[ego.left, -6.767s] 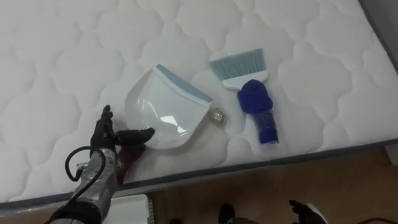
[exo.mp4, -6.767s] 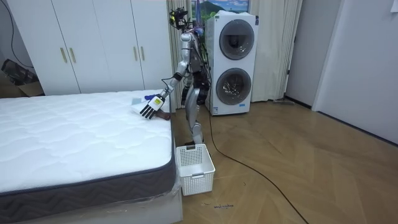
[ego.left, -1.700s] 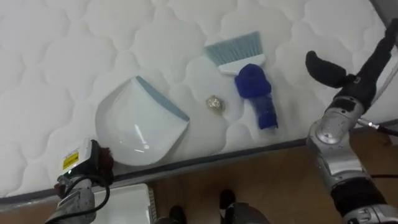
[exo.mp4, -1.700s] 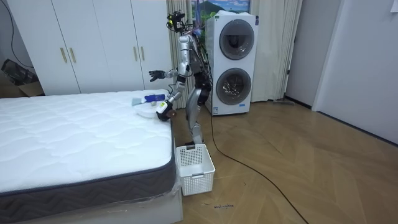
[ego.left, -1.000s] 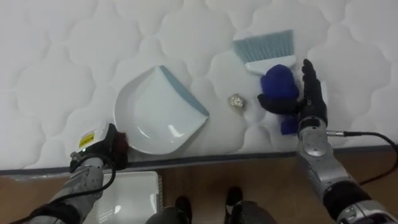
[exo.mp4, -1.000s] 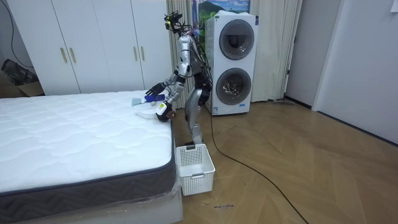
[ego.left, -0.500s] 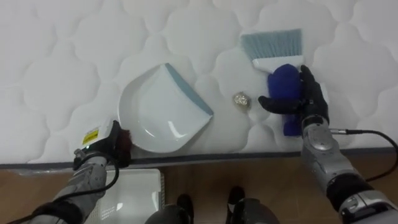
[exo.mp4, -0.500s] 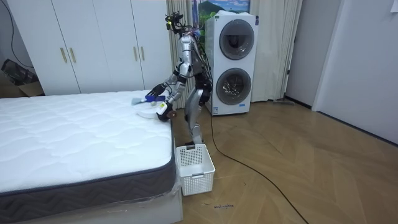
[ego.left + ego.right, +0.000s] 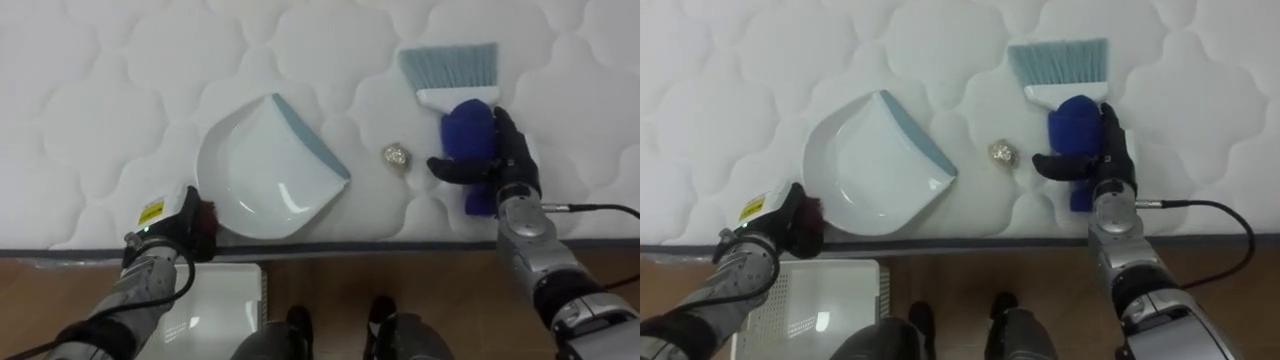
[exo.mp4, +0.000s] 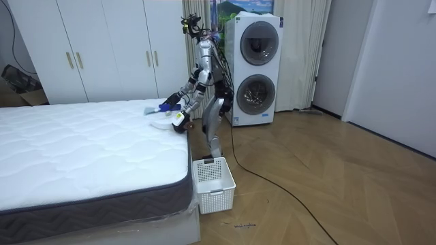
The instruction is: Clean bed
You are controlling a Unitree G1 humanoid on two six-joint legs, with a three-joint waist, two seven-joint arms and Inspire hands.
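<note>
A white dustpan (image 9: 262, 172) with a blue lip lies on the mattress (image 9: 100, 80) near its front edge. My left hand (image 9: 168, 238) is shut on its dark red handle (image 9: 206, 218) at the pan's lower left. A small crumpled ball (image 9: 397, 155) sits between the pan and a brush (image 9: 462, 125) with a blue handle and pale blue bristles (image 9: 450, 63). My right hand (image 9: 512, 160) lies over the brush's handle, its fingers straight and its thumb stretched out to the left. In the room view I stand bent over the bed's (image 10: 82, 150) far corner.
The mattress edge (image 9: 330, 244) runs across the view, with wooden floor below it. A white plastic basket (image 9: 215, 310) stands on the floor under my left arm and beside the bed (image 10: 213, 182). Stacked washing machines (image 10: 255, 68) stand behind me.
My right hand has come up from beside the bed's edge onto the brush's handle. My left hand, open beside the dustpan's handle at first, is shut on it. The view has shifted slightly.
</note>
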